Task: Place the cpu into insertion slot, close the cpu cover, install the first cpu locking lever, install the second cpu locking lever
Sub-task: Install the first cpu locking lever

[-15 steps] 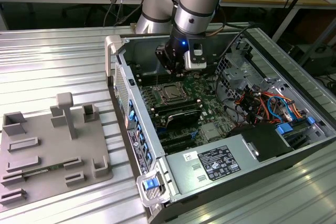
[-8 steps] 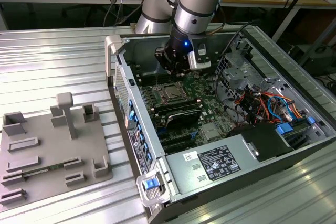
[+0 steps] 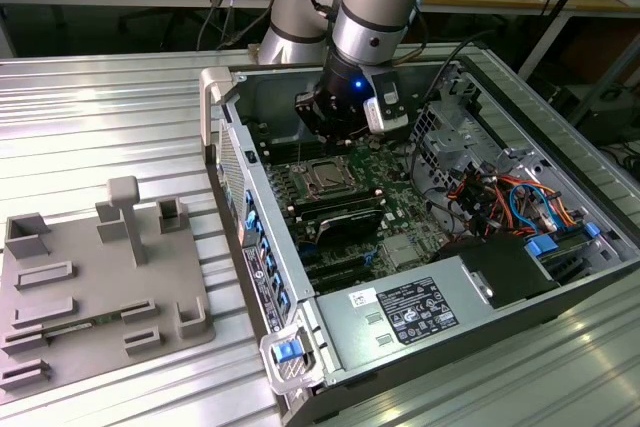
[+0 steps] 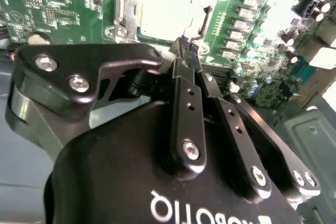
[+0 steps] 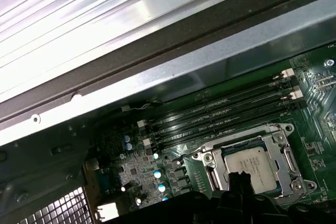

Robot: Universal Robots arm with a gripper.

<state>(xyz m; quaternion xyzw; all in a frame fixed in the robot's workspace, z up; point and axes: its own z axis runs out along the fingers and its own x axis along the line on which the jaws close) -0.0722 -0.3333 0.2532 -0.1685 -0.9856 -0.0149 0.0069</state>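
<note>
Arm reaches down into the open pc case (image 3: 420, 247) at its far end, on a ribbed metal table (image 3: 100, 117). Claw (image 3: 338, 127) hangs just above the green board (image 3: 400, 182), close over the socket area.

Claw state: in the second wrist view the claw (image 4: 186, 48) has its 2 fingers (image 4: 185, 80) drawn together at the tips w/ nothing seen btwn them. In the first wrist view the claw (image 5: 240, 179) has its black tip overlapping the near edge of the cpu (image 5: 251, 166); can't tell if it touches.

Cpu (image 3: 322, 179) sits flat in the insertion slot (image 5: 202, 157), silvery top up. In the second wrist view the cpu (image 4: 164, 13) is just beyond the fingertips. The cpu cover (image 5: 286, 156) lies down flat, framing the chip on all 4 sides. Can't tell whether the levers are latched.

Memory slots (image 5: 220, 114) run alongside the socket, btwn it and the case wall. Orange and blue cables (image 3: 505, 197) sit in the case on the exterior view's right. On the exterior view's left, well apart from the case, a grey parts tray (image 3: 90, 297) rests on the table.
</note>
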